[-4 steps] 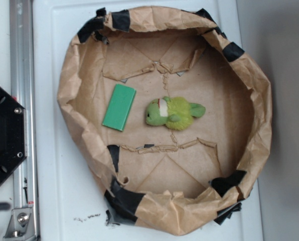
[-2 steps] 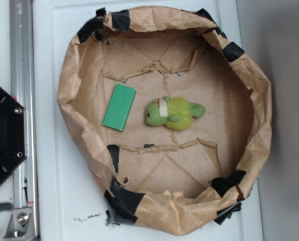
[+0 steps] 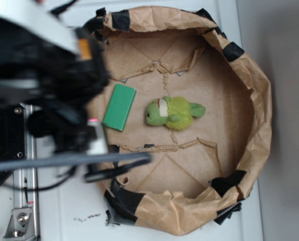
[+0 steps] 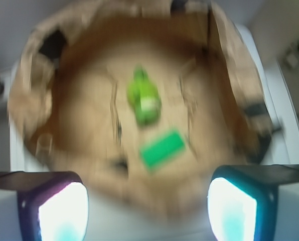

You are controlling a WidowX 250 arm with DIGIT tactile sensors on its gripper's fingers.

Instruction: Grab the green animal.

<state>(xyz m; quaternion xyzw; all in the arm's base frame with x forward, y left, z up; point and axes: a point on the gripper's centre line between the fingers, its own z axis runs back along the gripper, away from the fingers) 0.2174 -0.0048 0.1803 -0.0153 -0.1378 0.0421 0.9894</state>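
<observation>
Item: small fuzzy yellow-green plush animal (image 3: 173,113), mid-floor of crumpled brown paper basin (image 3: 255,100), beside flat green rectangular block (image 3: 119,107) (not wanted). My jaws gape wide, empty. Advice: centre over plush, then descend.

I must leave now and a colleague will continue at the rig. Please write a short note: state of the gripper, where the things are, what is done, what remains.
Gripper: open, holding nothing; both fingers are wide apart at the near edge of the paper basin. The arm is blurred in the exterior view, over the basin's left rim.
Green animal: lying on the basin floor near the middle, untouched.
Green block: flat on the floor to its left, apart from it.
Done: nothing grasped yet.
Left: move over the animal, descend, close on it, lift. Avoid the block.
</observation>
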